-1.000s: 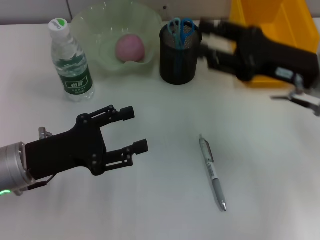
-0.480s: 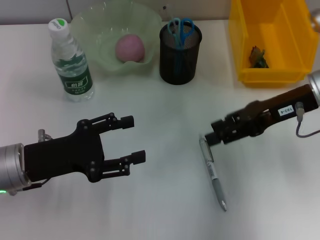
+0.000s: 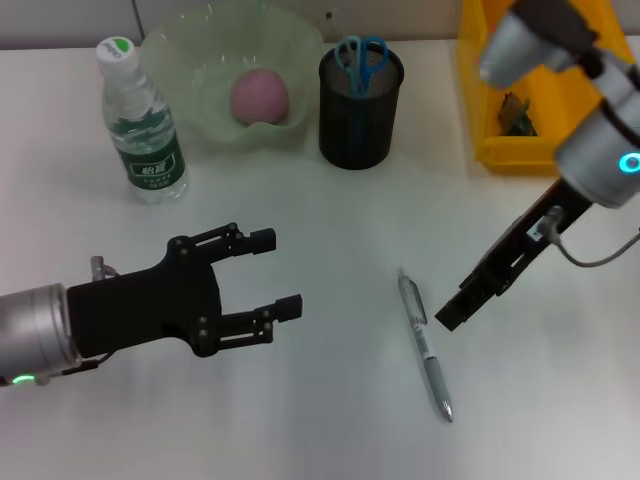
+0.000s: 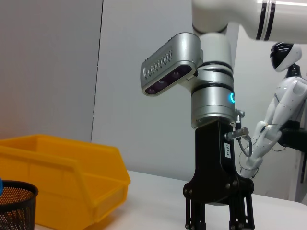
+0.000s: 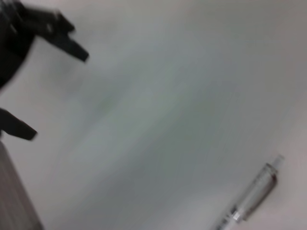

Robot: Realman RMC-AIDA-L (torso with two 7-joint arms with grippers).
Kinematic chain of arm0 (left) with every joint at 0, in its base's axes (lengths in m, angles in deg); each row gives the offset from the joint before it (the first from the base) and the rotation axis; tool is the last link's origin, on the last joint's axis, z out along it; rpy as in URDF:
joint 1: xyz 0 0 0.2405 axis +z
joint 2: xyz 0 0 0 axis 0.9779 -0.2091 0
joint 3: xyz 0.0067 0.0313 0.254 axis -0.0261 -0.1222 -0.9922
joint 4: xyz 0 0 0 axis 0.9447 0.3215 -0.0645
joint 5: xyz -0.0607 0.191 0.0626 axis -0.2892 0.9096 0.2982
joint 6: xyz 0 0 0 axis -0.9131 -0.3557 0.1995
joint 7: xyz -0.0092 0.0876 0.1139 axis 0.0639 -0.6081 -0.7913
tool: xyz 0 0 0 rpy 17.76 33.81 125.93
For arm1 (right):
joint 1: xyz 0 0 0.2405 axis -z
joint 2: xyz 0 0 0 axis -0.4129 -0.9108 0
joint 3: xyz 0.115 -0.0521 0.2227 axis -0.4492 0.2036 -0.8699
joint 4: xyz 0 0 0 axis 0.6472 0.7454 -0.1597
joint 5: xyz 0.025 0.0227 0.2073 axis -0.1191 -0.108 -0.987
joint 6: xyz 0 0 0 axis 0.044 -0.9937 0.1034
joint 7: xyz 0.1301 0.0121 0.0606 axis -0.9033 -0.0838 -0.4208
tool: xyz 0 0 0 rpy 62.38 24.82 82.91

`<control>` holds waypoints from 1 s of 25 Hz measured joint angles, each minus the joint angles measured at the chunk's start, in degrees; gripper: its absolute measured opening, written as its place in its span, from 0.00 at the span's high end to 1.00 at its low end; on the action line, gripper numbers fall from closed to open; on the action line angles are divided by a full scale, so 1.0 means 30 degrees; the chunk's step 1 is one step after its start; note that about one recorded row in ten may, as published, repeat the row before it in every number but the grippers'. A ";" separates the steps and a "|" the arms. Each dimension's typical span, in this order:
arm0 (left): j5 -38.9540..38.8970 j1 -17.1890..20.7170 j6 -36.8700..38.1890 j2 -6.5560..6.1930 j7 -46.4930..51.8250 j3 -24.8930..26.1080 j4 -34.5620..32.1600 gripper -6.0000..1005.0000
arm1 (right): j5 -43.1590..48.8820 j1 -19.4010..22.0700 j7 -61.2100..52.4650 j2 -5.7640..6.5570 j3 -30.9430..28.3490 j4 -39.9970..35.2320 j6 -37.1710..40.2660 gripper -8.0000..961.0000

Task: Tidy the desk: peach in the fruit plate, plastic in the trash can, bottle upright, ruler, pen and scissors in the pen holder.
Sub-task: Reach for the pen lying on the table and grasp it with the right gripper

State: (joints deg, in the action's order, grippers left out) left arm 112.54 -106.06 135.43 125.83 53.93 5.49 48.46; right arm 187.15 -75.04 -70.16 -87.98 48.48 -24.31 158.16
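A silver pen lies on the white table, also seen in the right wrist view. My right gripper points down just right of the pen, without touching it; in the left wrist view its fingers stand apart and empty. My left gripper hovers open and empty at the left. The pink peach sits in the green fruit plate. The bottle stands upright. Blue scissors are in the black pen holder. Plastic lies in the yellow trash can. The ruler is not discernible.
The bottle, plate, pen holder and yellow bin line the back of the table. In the left wrist view the bin and the holder stand to the left of the right arm. A white humanoid figure stands far behind.
My right arm swung from the back by the pen holder and bin down to the table, ending upright just right of the pen. The left gripper shifted slightly right.
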 joint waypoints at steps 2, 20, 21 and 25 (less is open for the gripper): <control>-0.0009 -0.0088 -0.0309 0.0011 -0.0027 -0.0001 0.0180 0.21 | 0.0862 -0.0364 -0.0393 -0.0314 0.0621 -0.0321 -0.0005 0.33; -0.0124 0.0211 -0.1764 0.0000 -0.0049 -0.0180 0.0546 0.21 | 0.0083 -0.0743 -0.2260 -0.0762 0.7747 -0.1745 -0.2251 0.33; -0.0128 0.0234 -0.1766 0.0001 -0.0048 -0.0148 0.0553 0.21 | 0.0036 -0.0737 -0.2364 -0.0764 0.8019 -0.1811 -0.2325 0.33; -0.0137 0.0278 -0.1767 0.0000 -0.0047 -0.0075 0.0682 0.21 | -0.0106 -0.0731 -0.2895 -0.0771 0.8875 -0.1911 -0.2630 0.33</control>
State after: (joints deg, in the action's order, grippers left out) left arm 112.13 -105.22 130.12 125.83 53.78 5.27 50.51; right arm 186.83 -77.23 -78.85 -90.30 75.10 -30.04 150.27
